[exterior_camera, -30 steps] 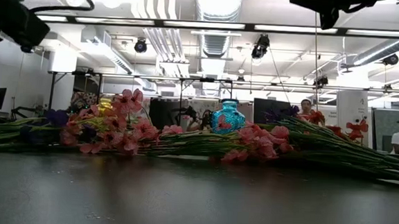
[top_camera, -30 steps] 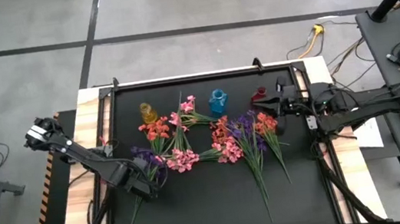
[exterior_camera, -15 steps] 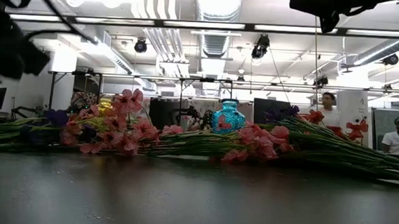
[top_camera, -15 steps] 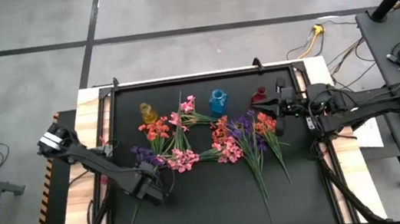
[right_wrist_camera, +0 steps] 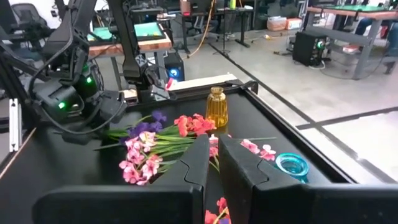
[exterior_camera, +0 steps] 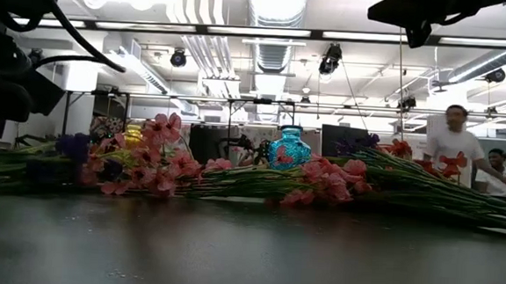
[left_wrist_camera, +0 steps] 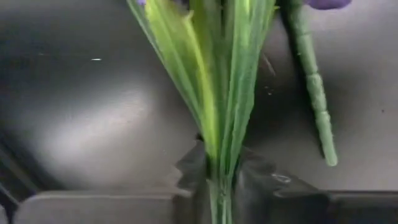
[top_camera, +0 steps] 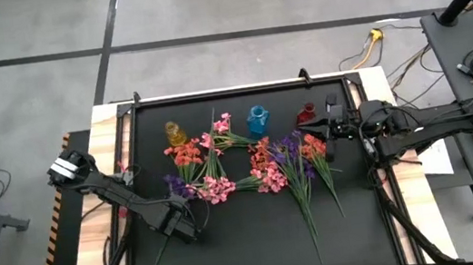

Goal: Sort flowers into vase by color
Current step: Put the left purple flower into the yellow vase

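Left claw low at near left of worktop, pinched shut on purple sprig's green stem. Right claw closed, empty, by red vase at far right. Yellow vase and blue vase both without stems; flowers strewn flat mid-worktop. Person beyond in workshop.

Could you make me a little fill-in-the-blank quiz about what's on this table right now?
1. The left hand is closed on the green ____ of a purple flower sprig.
2. The vase standing in the middle of the row is ____ in colour.
3. The yellow vase holds ____ flowers so far.
4. The right hand waits beside the ____ vase.

Missing words: stems; blue; no; red
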